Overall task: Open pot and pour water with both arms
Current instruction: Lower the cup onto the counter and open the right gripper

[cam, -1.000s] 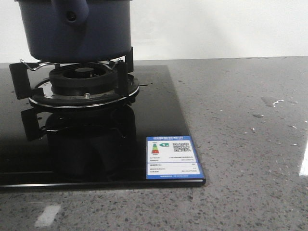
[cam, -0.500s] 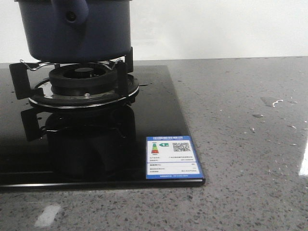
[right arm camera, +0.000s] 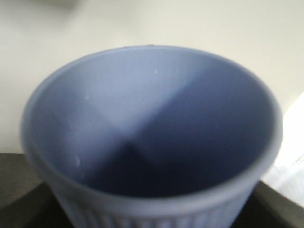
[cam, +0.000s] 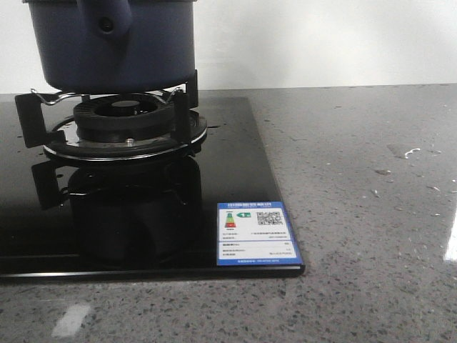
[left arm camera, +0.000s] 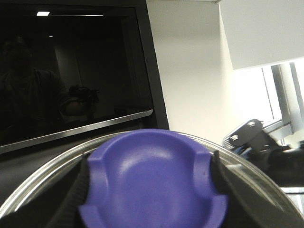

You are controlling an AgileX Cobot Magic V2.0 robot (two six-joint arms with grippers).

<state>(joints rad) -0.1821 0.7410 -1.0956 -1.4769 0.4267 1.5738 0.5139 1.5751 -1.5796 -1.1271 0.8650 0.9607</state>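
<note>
The dark navy pot stands on the burner stand at the far left in the front view, its stubby handle with a round hole facing me. No gripper shows in that view. In the left wrist view my left gripper is shut on the purple-blue knob of a glass lid, held up in the air. In the right wrist view a light blue ribbed cup fills the frame in my right gripper; small drops of water cling inside. The fingers are barely visible.
The gas burner with black pot supports sits on a black glass cooktop that carries a blue-and-white label. Grey speckled counter lies to the right, with small shiny drops. A white wall is behind.
The pot and burner have not moved. A shiny patch on the counter at the right looks the same as before.
</note>
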